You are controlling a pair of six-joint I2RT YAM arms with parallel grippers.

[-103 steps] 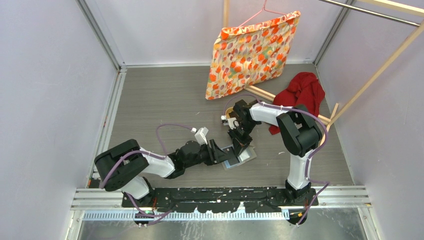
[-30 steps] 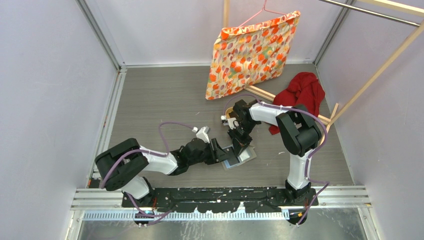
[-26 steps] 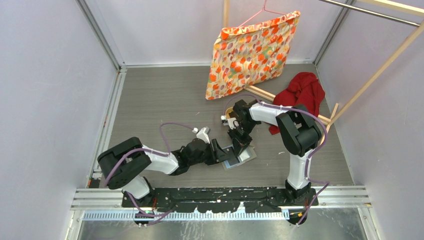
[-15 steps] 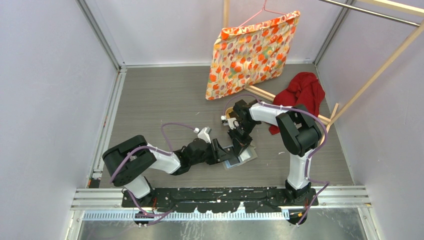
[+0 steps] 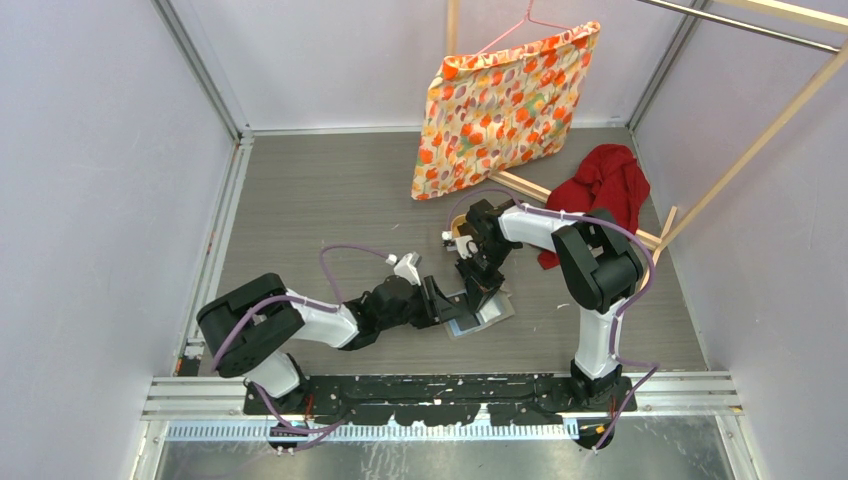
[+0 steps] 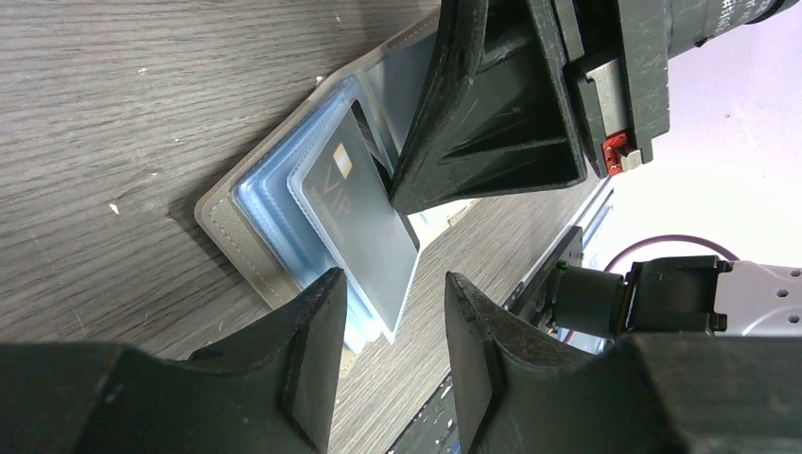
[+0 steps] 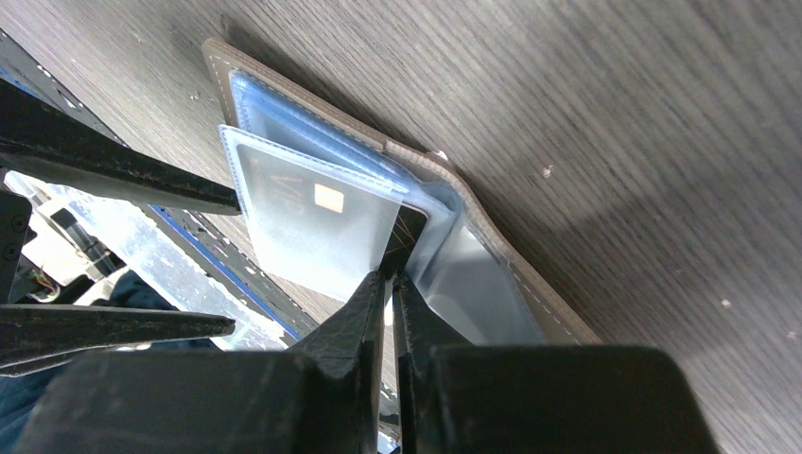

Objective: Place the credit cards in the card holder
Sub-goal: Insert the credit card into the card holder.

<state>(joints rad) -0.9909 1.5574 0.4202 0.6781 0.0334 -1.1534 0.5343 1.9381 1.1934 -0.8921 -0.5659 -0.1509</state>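
The grey-olive card holder (image 5: 482, 315) lies open on the table with its pale blue clear sleeves fanned up. In the left wrist view a dark card (image 6: 364, 218) with a chip and "VIP" print sits inside a raised sleeve of the card holder (image 6: 232, 222). My right gripper (image 5: 478, 288) points down over the fold and is shut on the black card's end (image 7: 409, 235); its tips (image 7: 391, 277) pinch there. My left gripper (image 5: 441, 303) is open, and its tips (image 6: 392, 282) straddle the sleeve's free edge without touching. No other cards show.
A floral cloth (image 5: 510, 90) hangs on a hanger at the back. A red cloth (image 5: 605, 180) lies on a wooden rail (image 5: 530, 187) at the back right. A tan object (image 5: 458, 237) peeks out behind the right wrist. The metal front rail (image 5: 440, 395) runs close below.
The left arm's elbow has shifted a little to the right and its gripper stays at the card holder's left edge. The right arm and the card holder have not visibly moved.
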